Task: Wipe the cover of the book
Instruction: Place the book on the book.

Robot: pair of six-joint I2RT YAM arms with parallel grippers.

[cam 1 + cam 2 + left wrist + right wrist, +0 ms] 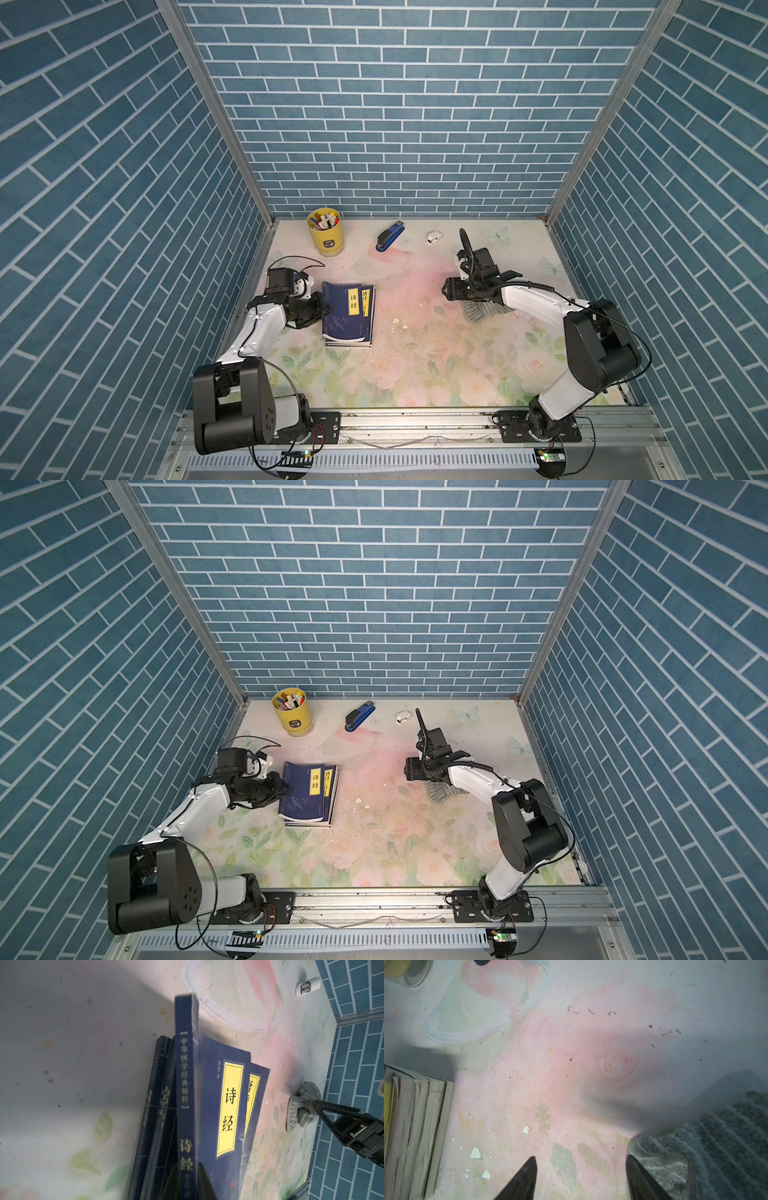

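A dark blue book (347, 313) (305, 791) with a yellow title label tops a small stack at the left of the table. My left gripper (326, 309) (286, 789) is shut on its spine edge. In the left wrist view the spine (186, 1088) runs between the two fingers of that gripper (188, 1165) and stands raised off the stack, with the cover (216, 1126) sloping away. A grey striped cloth (478, 311) (436, 791) (706, 1147) lies crumpled on the table at the right. My right gripper (444, 289) (580, 1160) hovers open beside it, with only table between its fingers.
Three more blue books (158, 1109) lie under the top one. A yellow pen cup (325, 232), a blue stapler (390, 236) and a small white object (433, 237) stand along the back wall. White flakes (397, 322) dot the floral table between the stack and the cloth.
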